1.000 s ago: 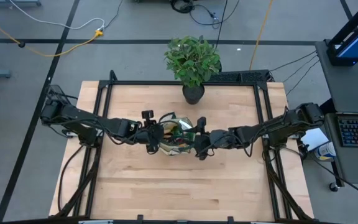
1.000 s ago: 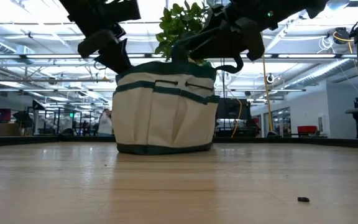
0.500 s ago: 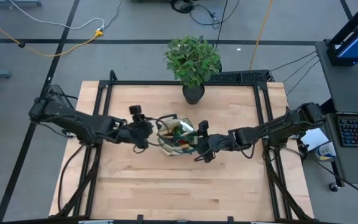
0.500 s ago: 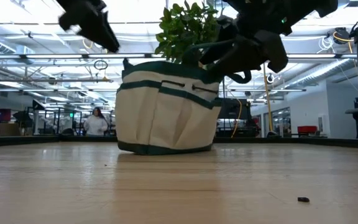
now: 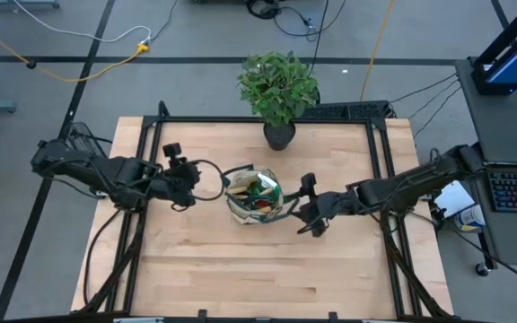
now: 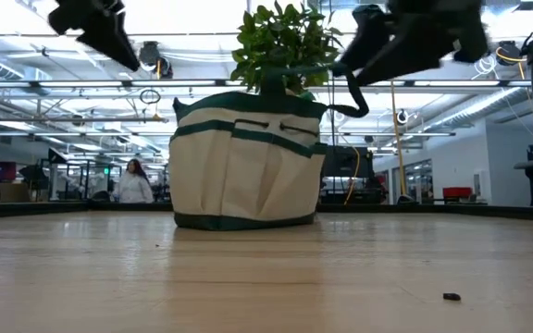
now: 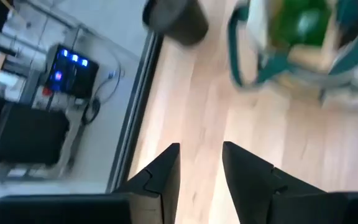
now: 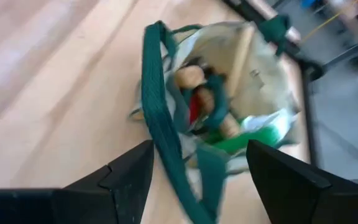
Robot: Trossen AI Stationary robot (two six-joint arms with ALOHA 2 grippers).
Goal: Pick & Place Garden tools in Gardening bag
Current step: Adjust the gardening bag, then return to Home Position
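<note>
Bag: soft canvas gardening bag (image 5: 253,199), tools inside; lift by strap handles (image 8: 160,124).
Left gripper (image 7: 201,163): beside bag, empty, fingers apart.
Right gripper (image 8: 197,171): opposite, part open.

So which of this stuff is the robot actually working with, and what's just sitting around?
Part of the job:
- gardening bag, standing mid-table
- garden tools inside it: wooden handles, something red, something green
- left gripper and right gripper, both empty, either side of the bag

Just there:
- potted plant at the table's far edge
- small dark speck on the table
</note>
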